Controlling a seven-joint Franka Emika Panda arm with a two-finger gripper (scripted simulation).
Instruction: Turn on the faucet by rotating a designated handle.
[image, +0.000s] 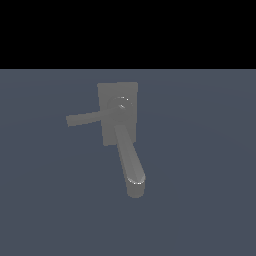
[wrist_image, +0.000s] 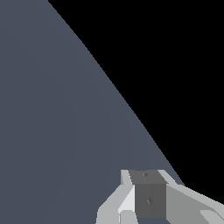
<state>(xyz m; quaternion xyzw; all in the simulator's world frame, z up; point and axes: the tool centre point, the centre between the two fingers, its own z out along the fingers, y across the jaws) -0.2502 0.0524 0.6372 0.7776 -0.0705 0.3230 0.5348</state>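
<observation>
A dull grey faucet (image: 119, 114) is seen in the exterior view, set on a flat slate-blue floor (image: 200, 200) that fills the lower part of the picture, with plain black above its far edge. The faucet stands near the middle of the visible floor, somewhat closer to the far edge than to the near one. Its squarish base block is shown almost face-on, with a round pivot near the upper part of the block, where small bright highlights are caught.

From the pivot a long, thick, round spout (image: 131, 165) is carried toward the near edge of the floor and slightly toward the exterior view's right; its tip is bent downward, and a pale rim is seen at the bend. The handle (image: 84, 119), a thin straight bar with a flat end, is projected from the pivot toward the exterior view's left, lying almost level, with its free end slightly lower. Nothing is touching it.

No part of the arm is shown in the exterior view. In the wrist view, only a white and grey part of the gripper (wrist_image: 148, 199) is seen against the bare floor and the black beyond it; whether the pincer is wide or narrow cannot be told, since the fingertips are not shown, and the faucet is not visible there
</observation>
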